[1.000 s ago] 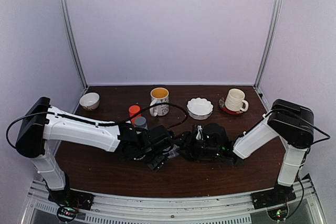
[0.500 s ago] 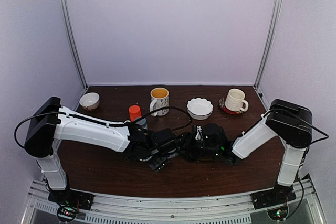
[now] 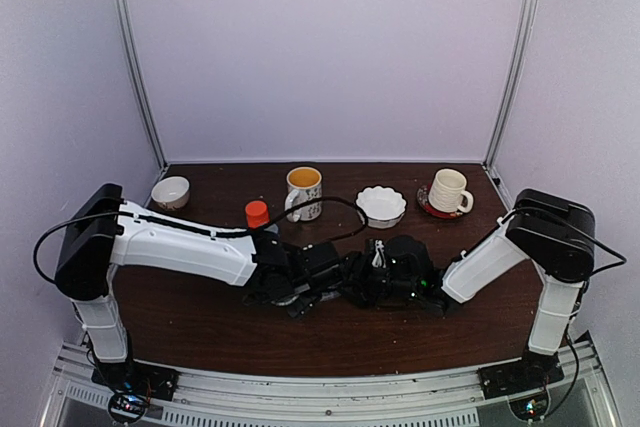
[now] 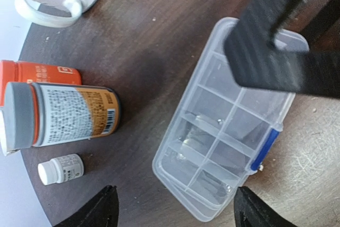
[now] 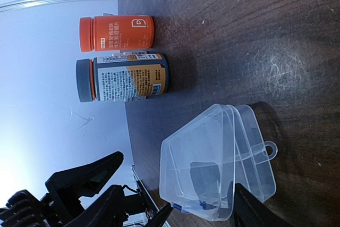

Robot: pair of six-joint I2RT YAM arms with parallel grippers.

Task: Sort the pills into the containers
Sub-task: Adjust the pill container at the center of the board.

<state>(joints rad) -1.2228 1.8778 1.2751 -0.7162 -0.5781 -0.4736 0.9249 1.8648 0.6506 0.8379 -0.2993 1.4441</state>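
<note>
The clear organizer box [image 4: 228,126] lies flat on the dark table with its lid down and a blue latch [image 4: 265,147] on one side. Its compartments look empty, and no pills show in any view. My left gripper [image 4: 178,213] is open, with its fingertips [image 4: 101,208] wide apart just short of the box's near end. My right gripper [image 5: 183,211] is open and straddles the box [image 5: 223,168]. One of its dark fingers [image 4: 281,41] hangs over the box's far end. In the top view both grippers [image 3: 318,285] [image 3: 352,285] meet at the table's middle and hide the box.
An orange bottle [image 4: 40,73], a grey-capped bottle [image 4: 64,115] and a small white bottle [image 4: 61,168] stand left of the box. At the back are a mug [image 3: 303,193], a white bowl [image 3: 381,206], a cup on a saucer [image 3: 447,192] and a small bowl [image 3: 170,192].
My left arm has shifted a little and now hides the grey-capped bottle in the top view. The right arm has barely moved.
</note>
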